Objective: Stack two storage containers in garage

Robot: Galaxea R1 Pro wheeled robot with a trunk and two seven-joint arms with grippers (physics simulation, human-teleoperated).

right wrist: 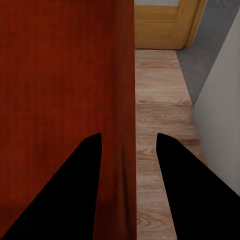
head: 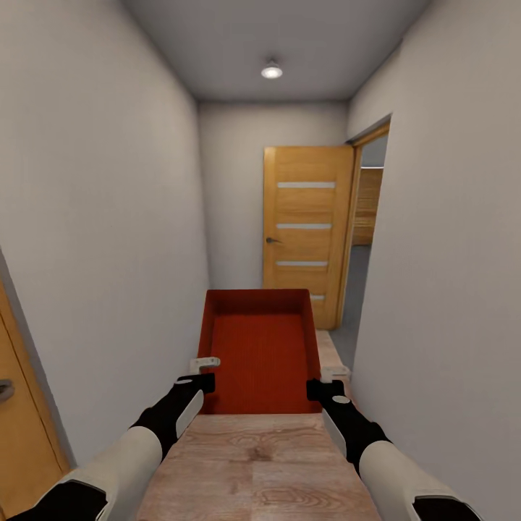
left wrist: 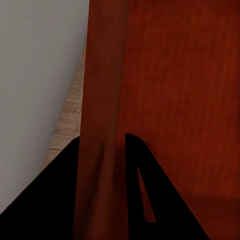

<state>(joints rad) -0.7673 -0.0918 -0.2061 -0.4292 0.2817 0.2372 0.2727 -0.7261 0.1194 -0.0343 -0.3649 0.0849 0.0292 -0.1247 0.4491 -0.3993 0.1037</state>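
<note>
Narrow corridor; both end effectors (head: 205, 370) (head: 327, 381) clamp the storage container's (head: 262, 347) side walls, wrist views confirm.

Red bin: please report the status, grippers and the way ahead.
Left gripper and right gripper each clamp a side wall of the red bin. Bin held level, empty. Narrow hallway; open wooden door ahead on the right.

Your arms reach forward side by side, left gripper (head: 205, 370) and right gripper (head: 327, 382) each clamping a container wall.
</note>
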